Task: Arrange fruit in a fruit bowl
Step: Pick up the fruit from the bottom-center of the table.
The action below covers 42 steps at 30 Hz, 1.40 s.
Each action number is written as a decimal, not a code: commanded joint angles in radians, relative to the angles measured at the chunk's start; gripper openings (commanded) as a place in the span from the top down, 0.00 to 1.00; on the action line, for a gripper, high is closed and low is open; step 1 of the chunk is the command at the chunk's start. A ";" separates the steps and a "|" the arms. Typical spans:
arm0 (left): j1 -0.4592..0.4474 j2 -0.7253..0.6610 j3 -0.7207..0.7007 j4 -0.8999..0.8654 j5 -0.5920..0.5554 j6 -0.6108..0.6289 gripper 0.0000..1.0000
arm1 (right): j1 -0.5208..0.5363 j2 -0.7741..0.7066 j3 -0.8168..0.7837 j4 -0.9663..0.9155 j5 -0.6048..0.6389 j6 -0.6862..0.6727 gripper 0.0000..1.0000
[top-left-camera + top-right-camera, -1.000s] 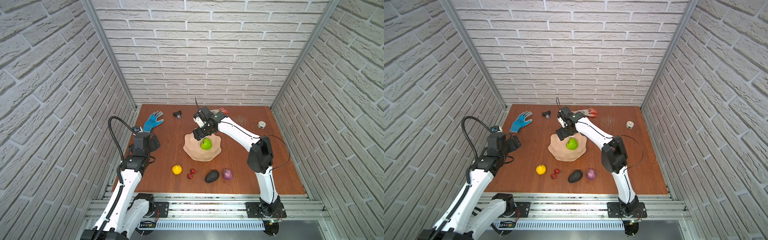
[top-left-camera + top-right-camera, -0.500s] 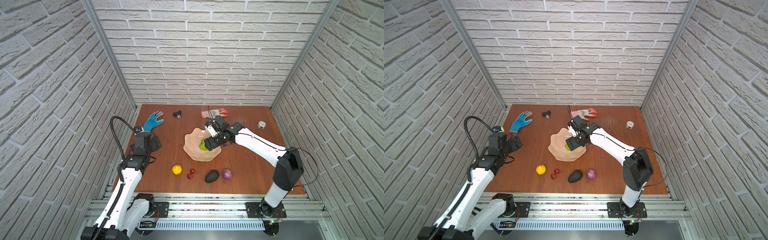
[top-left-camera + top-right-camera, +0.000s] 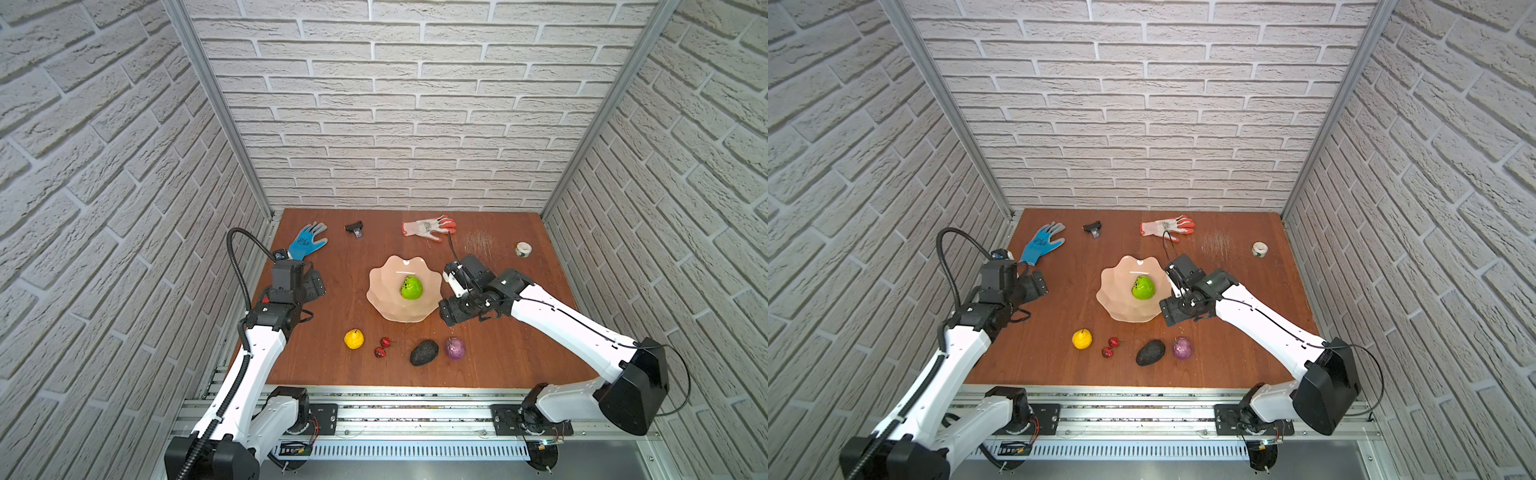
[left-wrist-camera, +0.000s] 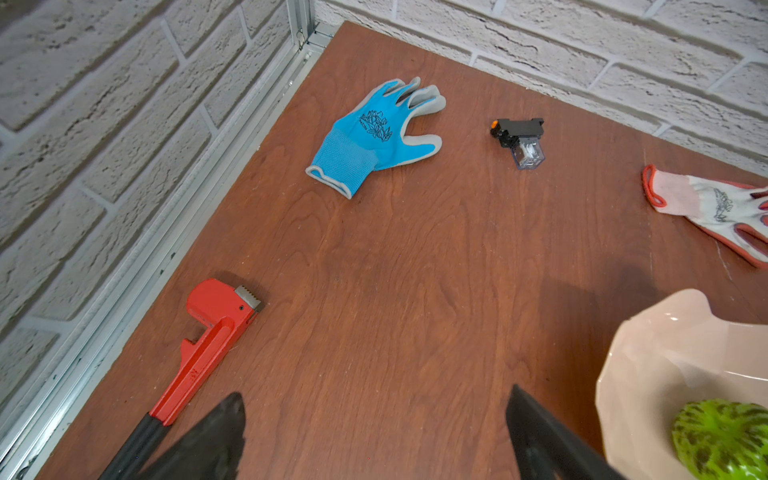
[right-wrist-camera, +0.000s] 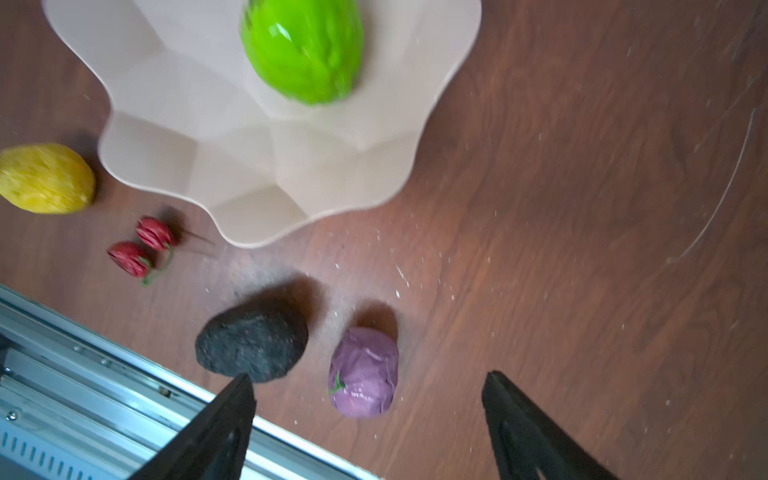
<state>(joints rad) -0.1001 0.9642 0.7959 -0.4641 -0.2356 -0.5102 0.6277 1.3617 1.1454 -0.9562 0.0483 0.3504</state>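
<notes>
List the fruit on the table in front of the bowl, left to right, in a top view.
yellow fruit → cherries → avocado → purple fruit

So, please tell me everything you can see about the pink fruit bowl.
The fruit bowl is wide and shallow, pale peach-pink, with a wavy scalloped rim and faceted sides; it looks like smooth glossy plastic. It stands upright near the middle of the brown wooden table, and one bumpy green fruit lies inside it.
</notes>
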 commanded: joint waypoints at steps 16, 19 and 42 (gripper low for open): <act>-0.020 0.012 0.011 0.007 0.033 -0.040 0.03 | 0.131 0.019 -0.244 0.092 -0.048 0.211 0.16; -0.021 0.002 -0.002 0.011 0.030 -0.044 0.03 | 0.132 0.048 -0.261 0.127 -0.061 0.207 0.19; -0.021 0.014 -0.017 0.022 0.017 -0.051 0.03 | 0.133 0.172 -0.261 0.158 -0.034 0.147 0.46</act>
<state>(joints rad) -0.1146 0.9775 0.7918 -0.4694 -0.2081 -0.5514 0.7555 1.5188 0.8757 -0.8028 0.0032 0.5121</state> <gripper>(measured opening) 0.968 0.543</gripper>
